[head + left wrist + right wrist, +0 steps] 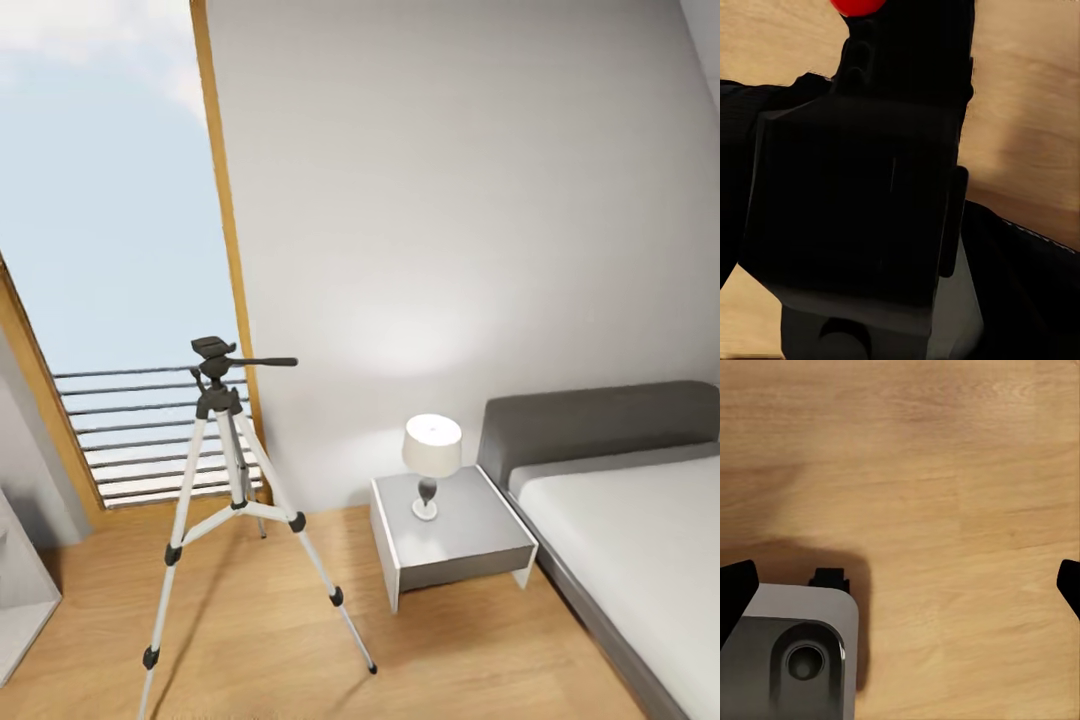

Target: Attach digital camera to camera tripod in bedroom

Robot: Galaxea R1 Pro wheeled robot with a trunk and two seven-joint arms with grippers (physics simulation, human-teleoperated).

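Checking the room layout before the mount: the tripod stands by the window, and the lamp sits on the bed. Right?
Not quite. In the head view the camera tripod does stand by the window, but the lamp sits on the nightstand beside the bed, not on it.

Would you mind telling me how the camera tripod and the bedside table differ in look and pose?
The camera tripod stands tall on three splayed silver-white legs; the bedside table is a low grey box. The tripod's black head is bare, while the table carries a lamp. The tripod is near the window, the table beside the bed. Both rest on the wood floor.
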